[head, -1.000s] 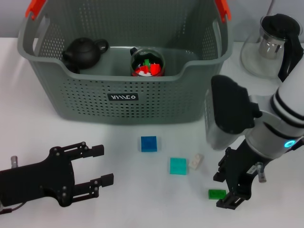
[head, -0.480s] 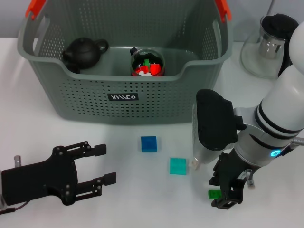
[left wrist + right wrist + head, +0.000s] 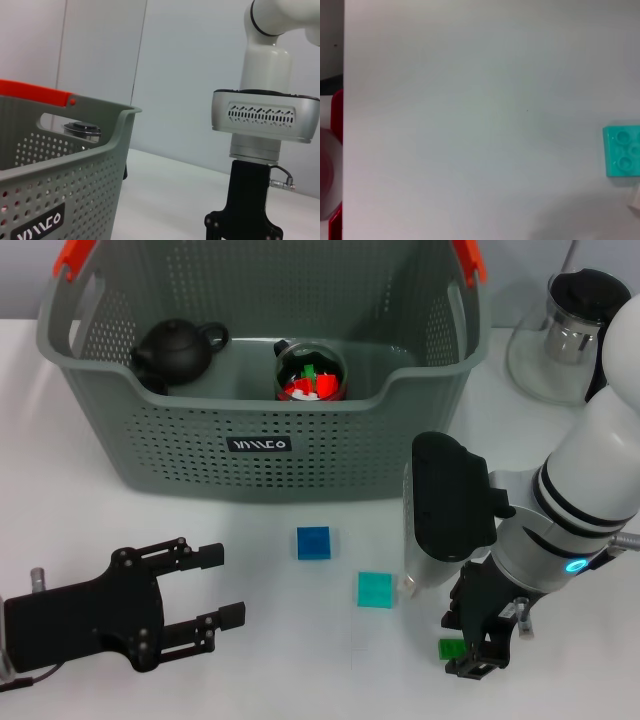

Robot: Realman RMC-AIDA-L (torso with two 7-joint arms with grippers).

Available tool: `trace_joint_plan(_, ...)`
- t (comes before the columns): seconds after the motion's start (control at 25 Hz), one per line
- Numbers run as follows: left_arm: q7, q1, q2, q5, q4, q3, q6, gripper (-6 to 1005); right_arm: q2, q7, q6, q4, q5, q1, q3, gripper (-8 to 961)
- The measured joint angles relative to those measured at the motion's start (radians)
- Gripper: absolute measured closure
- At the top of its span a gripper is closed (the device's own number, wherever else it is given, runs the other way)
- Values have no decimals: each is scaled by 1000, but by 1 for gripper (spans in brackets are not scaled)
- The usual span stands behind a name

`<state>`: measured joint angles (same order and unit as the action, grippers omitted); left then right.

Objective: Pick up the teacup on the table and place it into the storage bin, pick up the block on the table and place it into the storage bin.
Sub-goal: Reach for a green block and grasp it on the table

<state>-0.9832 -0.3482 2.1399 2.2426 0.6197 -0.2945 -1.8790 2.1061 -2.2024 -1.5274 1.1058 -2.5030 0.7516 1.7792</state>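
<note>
The grey-green storage bin [image 3: 260,455] stands at the back of the table; its wall and orange handle also show in the left wrist view [image 3: 60,195]. Inside it stand a teacup [image 3: 311,371] holding red and green pieces and a black teapot [image 3: 178,348]. On the table in front lie a blue block [image 3: 313,542], a teal block [image 3: 375,589] [image 3: 622,150], a cream block [image 3: 407,585] half hidden by my right arm, and a green block [image 3: 452,649]. My right gripper [image 3: 462,645] is down at the table, open, its fingers either side of the green block. My left gripper [image 3: 220,586] hovers open at the front left.
A glass pitcher [image 3: 580,335] with a black handle stands at the back right, beside the bin. My right arm's bulky wrist [image 3: 450,510] hangs just in front of the bin's right corner. A red object [image 3: 337,120] shows in the right wrist view.
Over the last second my right gripper has moved left and come down over the green block, which lay beside it before. In the last half second it barely moved. The left gripper crept slightly right.
</note>
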Motion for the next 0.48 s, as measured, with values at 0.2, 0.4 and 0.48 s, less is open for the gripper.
trace_joint_plan(0.2, 0, 0, 0, 0, 0, 0, 0, 308, 0, 0, 1, -2, -2, 0, 3, 435)
trace_joint_plan(0.4, 0, 0, 0, 0, 0, 0, 0, 308, 0, 0, 3, -21, -2, 3, 5, 503)
trace_joint_plan(0.48, -1, 0, 0, 0, 0, 0, 0, 308, 0, 0, 6, -32, -2, 7, 7, 549)
